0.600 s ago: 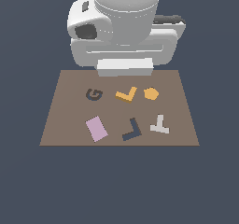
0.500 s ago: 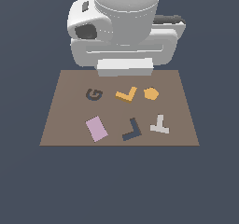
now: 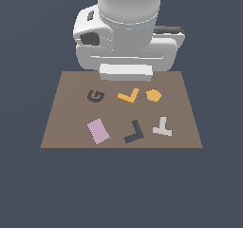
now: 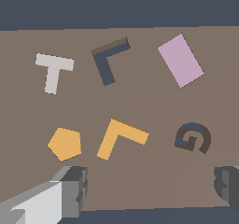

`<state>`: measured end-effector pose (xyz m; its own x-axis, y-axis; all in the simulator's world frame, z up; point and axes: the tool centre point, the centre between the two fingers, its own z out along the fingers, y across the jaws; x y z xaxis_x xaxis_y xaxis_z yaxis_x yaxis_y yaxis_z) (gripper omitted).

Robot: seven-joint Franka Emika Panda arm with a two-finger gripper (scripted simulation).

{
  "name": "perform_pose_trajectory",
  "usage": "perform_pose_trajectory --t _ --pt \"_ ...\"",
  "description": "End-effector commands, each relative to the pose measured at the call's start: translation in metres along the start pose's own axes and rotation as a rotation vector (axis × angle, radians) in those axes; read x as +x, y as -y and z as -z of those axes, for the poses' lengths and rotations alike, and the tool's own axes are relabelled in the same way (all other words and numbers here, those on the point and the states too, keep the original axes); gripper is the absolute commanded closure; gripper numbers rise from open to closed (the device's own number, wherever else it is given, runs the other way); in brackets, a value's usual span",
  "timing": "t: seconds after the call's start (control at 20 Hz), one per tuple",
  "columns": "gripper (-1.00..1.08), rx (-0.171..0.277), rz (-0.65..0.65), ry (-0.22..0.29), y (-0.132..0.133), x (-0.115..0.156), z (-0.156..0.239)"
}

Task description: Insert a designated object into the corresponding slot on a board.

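The tool hangs spread wide and grasps nothing: in the wrist view one finger shows low at the left of the frame and the other at the lower right edge, with bare board between them. The orange L-shaped piece lies flat on the brown board, just beyond that gap and a little toward the left finger, so the coming move is most likely a short advance and a descent. Its two arms run diagonally across the frame, the corner pointing up; the tool will probably need to turn to close across one arm rather than across the corner.

In the exterior view the orange L-shaped piece sits at the centre of the upper row, just below the arm's body. The navy L-shaped slot lies directly below it in the frame and holds nothing. Its corner points a different way from the piece's, so a rotation looks needed before insertion. The orange pentagon lies just beside the piece
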<state>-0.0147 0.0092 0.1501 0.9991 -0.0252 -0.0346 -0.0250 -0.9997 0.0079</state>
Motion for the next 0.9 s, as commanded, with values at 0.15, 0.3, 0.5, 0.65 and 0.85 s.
perform_pose_trajectory --t 0.15,0.3,0.5,0.65,0.85 --pt "-0.92 0.003 -0.091 -0.007 0.003 -0.005 -0.024" --pt "-0.92 0.005 -0.159 -0.013 0.005 -0.008 -0.041" --pt "-0.92 0.008 -0.248 -0.021 0.008 -0.011 -0.064" --pt "-0.92 0.01 -0.3 -0.025 0.01 -0.013 -0.078" --pt "-0.92 0.012 -0.35 -0.03 0.013 -0.014 -0.091"
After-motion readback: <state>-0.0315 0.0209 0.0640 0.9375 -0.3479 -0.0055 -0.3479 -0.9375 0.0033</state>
